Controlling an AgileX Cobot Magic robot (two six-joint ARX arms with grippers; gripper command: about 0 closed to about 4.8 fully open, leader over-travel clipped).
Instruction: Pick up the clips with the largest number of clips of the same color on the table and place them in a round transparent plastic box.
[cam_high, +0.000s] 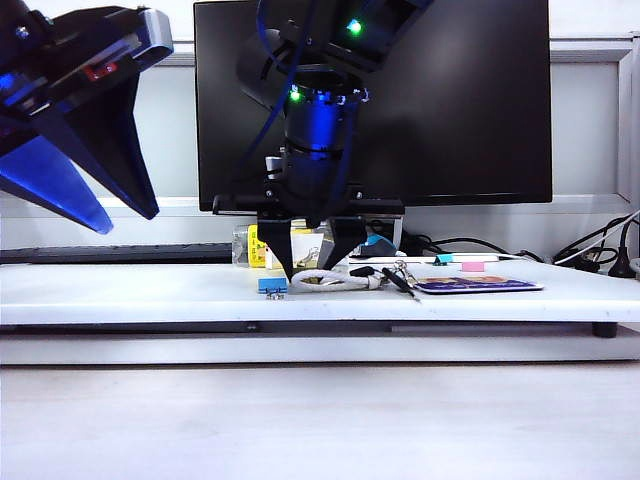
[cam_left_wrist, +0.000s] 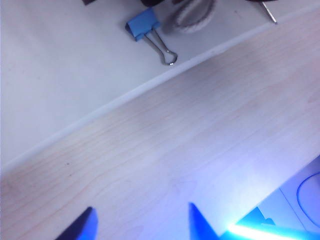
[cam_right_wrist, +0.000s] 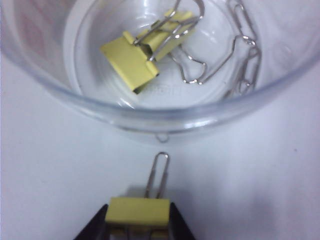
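**A lab bench set up like an office desk**

A large dark monitor (cam_high: 372, 100) stands on a white tabletop (cam_high: 150, 285), cables (cam_high: 590, 250) trail behind it, stationery clutter lies about, and blue-lit robot arms hang over it.

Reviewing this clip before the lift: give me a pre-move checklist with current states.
1. Yellow clip between right gripper fingers: ok.
2. Grip fully closed: cannot tell.
3. Box standing open just beyond the clip: ok.
4. Box already holds yellow clips: ok.
5. Left gripper open, empty, out over the wooden surface, off the white table: ok.
6. Blue clip left on the table: ok.
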